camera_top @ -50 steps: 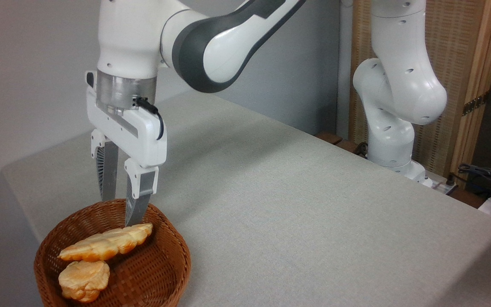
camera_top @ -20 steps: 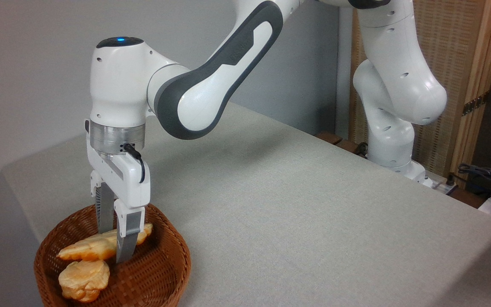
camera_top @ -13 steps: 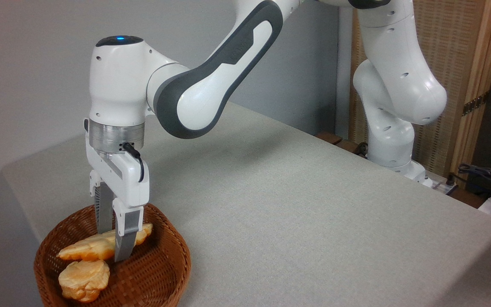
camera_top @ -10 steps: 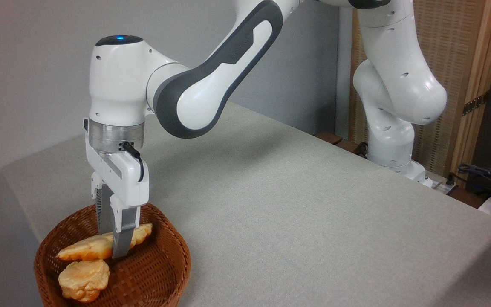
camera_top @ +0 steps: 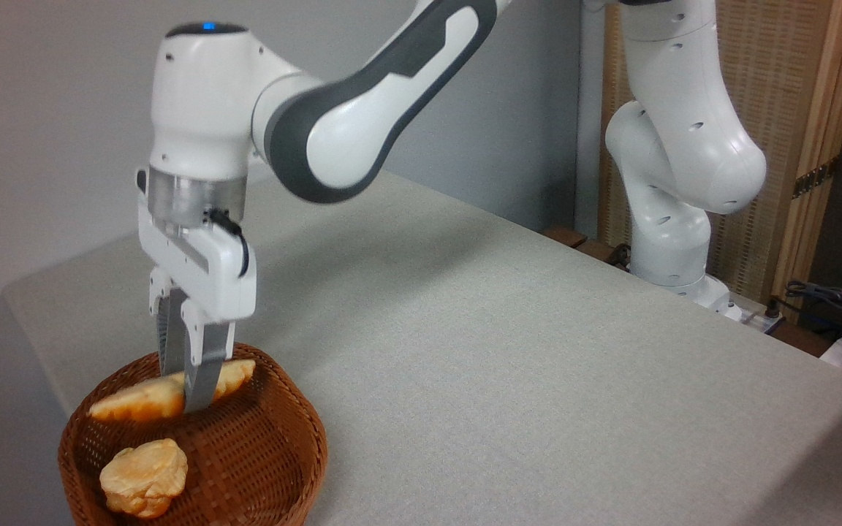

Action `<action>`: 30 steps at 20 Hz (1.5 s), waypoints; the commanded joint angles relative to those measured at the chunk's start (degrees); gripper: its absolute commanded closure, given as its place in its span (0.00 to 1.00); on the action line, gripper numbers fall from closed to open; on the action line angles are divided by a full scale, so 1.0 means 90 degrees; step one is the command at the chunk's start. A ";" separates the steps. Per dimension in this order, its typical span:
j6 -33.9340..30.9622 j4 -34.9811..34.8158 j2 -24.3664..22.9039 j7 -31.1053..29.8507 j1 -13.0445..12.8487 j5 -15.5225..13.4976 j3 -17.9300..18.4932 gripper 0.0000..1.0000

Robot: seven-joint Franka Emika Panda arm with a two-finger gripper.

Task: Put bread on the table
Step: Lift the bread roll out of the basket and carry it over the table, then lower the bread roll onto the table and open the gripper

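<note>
The fixed camera, the only view there is, shows the gripper (camera_top: pixel 188 398) low at the lower left of the frame, pointing straight down over the brown wicker basket (camera_top: pixel 260 467). Its two grey fingers (camera_top: pixel 202 372) are drawn close together and pinch the bread (camera_top: pixel 139 398) near the middle of its length, so the long golden loaf runs out to either side of them. The loaf sits level with the basket's rim, with dark weave visible beneath it, so it looks raised off the basket floor and carried by the fingers alone, though its left end is close to the rim and may be touching it. A small round bun (camera_top: pixel 144 476) lies by itself in the bottom of the basket, well below the loaf. The table (camera_top: pixel 509 351) stretches away to the right and centre of the frame. Judging from this, the grasp is made and the lift is under way; what is left is to clear the rim, carry the loaf sideways over the cloth, lower it and let go.
</note>
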 commanded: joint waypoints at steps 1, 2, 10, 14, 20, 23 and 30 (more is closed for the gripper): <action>-0.0668 0.0009 -0.0511 -0.0183 0.0003 0.0073 -0.0007 0.46; -0.0873 0.0009 -0.0619 -0.0183 0.0013 0.0073 -0.0007 0.46; -0.2885 -0.0459 -0.1508 -0.0114 -0.0007 -0.0288 -0.0065 0.44; -0.3082 -0.1054 -0.1782 -0.0114 -0.0192 -0.0366 -0.0085 0.43; -0.3102 -0.1524 -0.1802 -0.0114 -0.0465 -0.0366 -0.0075 0.00; -0.3111 -0.1524 -0.1714 -0.0114 -0.0524 -0.0366 -0.0075 0.00; -0.3141 -0.1504 -0.1674 -0.0114 -0.0514 -0.0347 -0.0056 0.00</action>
